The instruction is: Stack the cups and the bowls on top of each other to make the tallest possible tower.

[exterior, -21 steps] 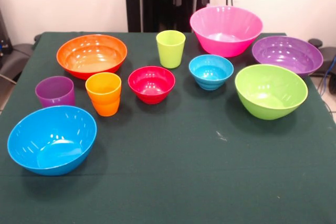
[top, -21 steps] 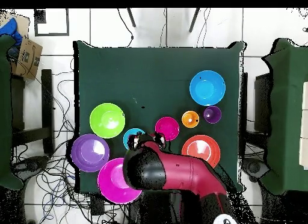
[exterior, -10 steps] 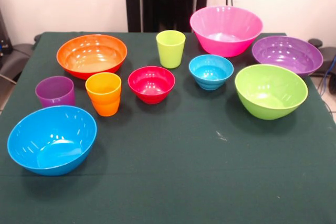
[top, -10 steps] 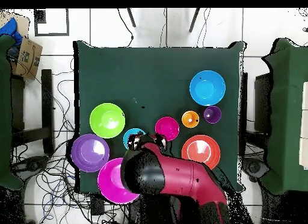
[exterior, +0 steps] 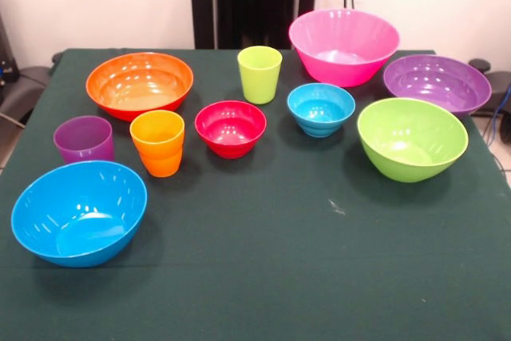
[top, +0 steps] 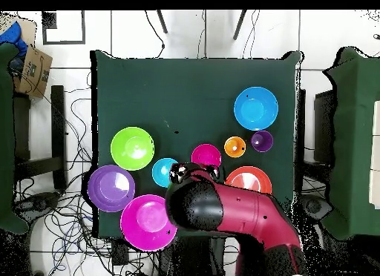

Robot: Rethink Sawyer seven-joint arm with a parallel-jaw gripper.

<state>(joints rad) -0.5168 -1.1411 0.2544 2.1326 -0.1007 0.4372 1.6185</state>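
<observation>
Every piece stands by itself on the green cloth, and no tower is in view. In the front view the pink bowl [exterior: 343, 45], purple bowl [exterior: 437, 83] and lime bowl [exterior: 411, 137] are on the right. The orange bowl [exterior: 140, 83] and big blue bowl [exterior: 78, 212] are on the left. In the middle sit the small red bowl [exterior: 230, 128] and light blue bowl [exterior: 321, 109]. The lime cup [exterior: 259, 74], orange cup [exterior: 158, 143] and purple cup [exterior: 84, 139] stand upright. From overhead, the red arm [top: 223, 214] ends above the lime cup's place and hides it. The gripper's fingertips show at the top of the front view.
The green table [exterior: 319, 277] has bare cloth along its near side in the front view. From overhead, cables lie on the floor to the left, a cardboard box [top: 33, 69] sits at the top left, and another green table [top: 356, 139] stands at the right.
From overhead, the arm's end has swung a little to the right, so more of the pink and light blue bowls shows. No cup or bowl has moved.
</observation>
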